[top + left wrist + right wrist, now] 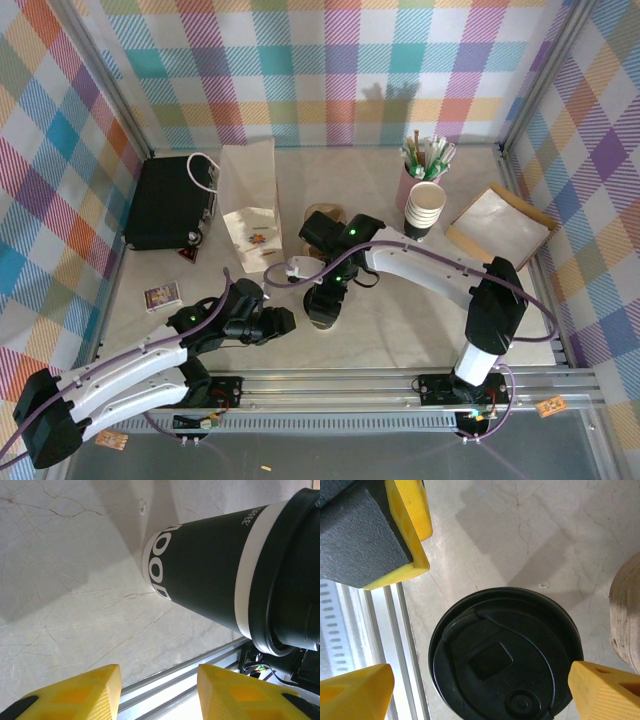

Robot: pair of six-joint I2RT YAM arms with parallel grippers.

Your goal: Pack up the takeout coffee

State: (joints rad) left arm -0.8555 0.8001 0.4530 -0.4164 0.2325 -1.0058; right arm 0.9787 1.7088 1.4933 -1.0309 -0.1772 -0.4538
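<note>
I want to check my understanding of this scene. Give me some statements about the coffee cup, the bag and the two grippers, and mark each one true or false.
1. The coffee cup carries a black lid. True.
2. The right gripper is shut on the lid. False: its jaws stand open, one on each side of the lid.
3. The coffee cup is inside the paper bag. False: it stands on the table, outside the bag.
4. The left gripper is open and holds nothing. True.
</note>
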